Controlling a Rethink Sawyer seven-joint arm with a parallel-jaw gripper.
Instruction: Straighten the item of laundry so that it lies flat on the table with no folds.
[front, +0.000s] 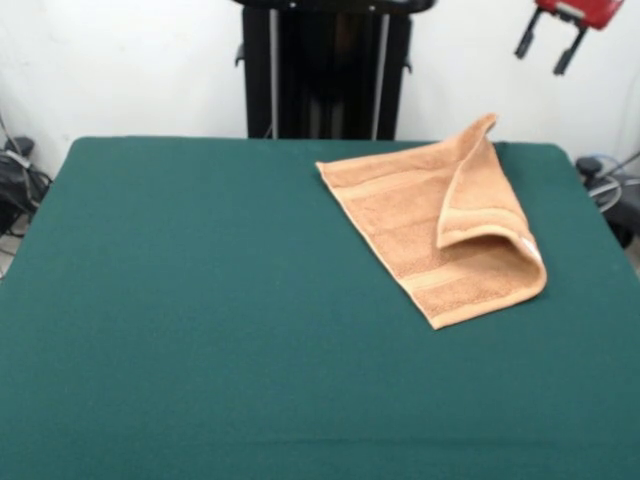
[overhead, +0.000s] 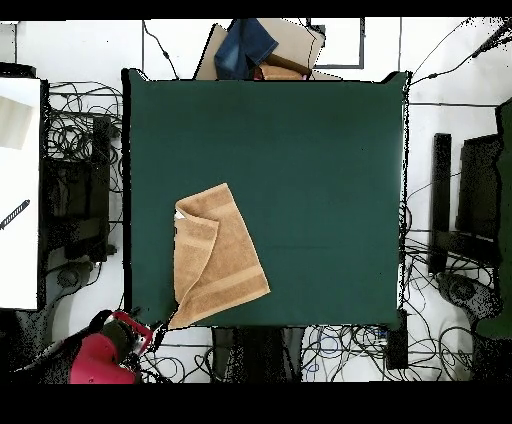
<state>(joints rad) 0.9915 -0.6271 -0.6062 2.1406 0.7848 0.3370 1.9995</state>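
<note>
The orange-tan towel (front: 410, 225) lies on the green table (front: 200, 300) at its far right in the front view. Its right side is folded over onto the rest as a flap (front: 482, 190), with a small white label (front: 531, 249) at the fold. One corner reaches the table's far edge. In the overhead view the towel (overhead: 225, 265) lies near the bottom left of the table (overhead: 320, 170), folded along its left side. My gripper (front: 541, 58) is open and empty, raised beyond the table's far right corner, well apart from the towel. It also shows in the overhead view (overhead: 128, 333).
The black pedestal (front: 325, 70) stands behind the table's far edge. A cardboard box with blue cloth (overhead: 258, 48) sits past the table's top edge in the overhead view. Cables and black equipment (overhead: 470, 200) flank the table, and a white surface (overhead: 18, 190) stands at the left.
</note>
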